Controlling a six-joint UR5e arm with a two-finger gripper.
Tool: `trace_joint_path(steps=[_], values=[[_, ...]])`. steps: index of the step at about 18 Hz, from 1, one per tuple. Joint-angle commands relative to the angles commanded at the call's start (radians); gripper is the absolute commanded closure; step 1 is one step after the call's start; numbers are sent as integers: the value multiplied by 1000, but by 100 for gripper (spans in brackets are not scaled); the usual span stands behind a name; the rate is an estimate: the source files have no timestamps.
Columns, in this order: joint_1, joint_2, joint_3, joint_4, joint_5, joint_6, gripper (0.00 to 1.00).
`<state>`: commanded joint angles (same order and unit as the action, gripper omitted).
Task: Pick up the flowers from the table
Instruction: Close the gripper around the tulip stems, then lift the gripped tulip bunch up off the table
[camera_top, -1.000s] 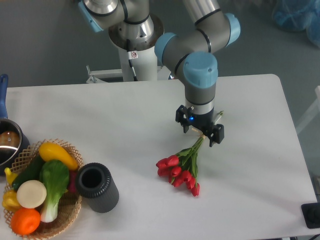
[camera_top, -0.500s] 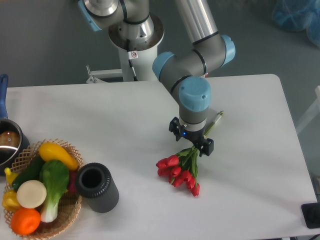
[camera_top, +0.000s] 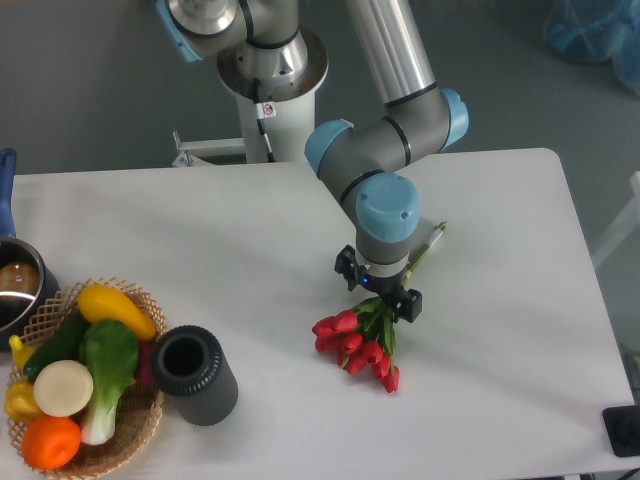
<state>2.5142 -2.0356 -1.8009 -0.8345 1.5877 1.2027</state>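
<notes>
Low over the flowers (camera_top: 362, 342) on the table (camera_top: 500, 400), gripper (camera_top: 378, 294) poised across the stems, just above the buds. Approach step, judging by pose; jaws open. Next: settle, clamp stems, lift.

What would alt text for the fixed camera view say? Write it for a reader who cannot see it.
A robot arm's end effector is lowered over the stems of the flowers, a bunch of red tulips lying on the white table. At the left sit a basket of toy vegetables and a black cylinder.
</notes>
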Motion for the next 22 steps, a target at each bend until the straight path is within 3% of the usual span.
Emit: trace_joint_path(steps=[3,4,5,19,22], values=[[-2,-2,3,-2,2,-56,78],[-3,0,8,0,0,-111,96],[-6,0,11,0,2,-133,100],[25,83,115,-23,8,-158,100],[28,107,169,-98,6,-155,100]])
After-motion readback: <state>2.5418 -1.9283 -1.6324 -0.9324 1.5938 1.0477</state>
